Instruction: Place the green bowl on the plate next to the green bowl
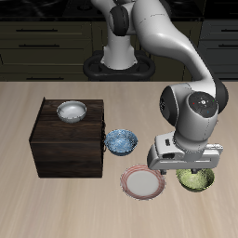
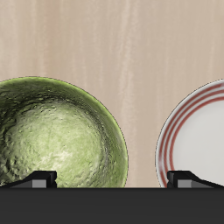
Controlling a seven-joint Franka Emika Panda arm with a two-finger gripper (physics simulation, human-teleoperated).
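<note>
Lower right of the exterior frame: green bowl [image 1: 196, 178] on the table [image 1: 56, 204], plate [image 1: 142, 182] just beside it (apart, not touching). Patterned bowl [image 1: 121, 141] behind the plate. Plain bowl [image 1: 72, 112] on the cabinet [image 1: 65, 149], frame left.

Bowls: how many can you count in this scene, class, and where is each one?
3. The white-grey bowl sits atop the dark cabinet; the blue bowl beside the cabinet; the green bowl under the gripper, partly hidden.
</note>
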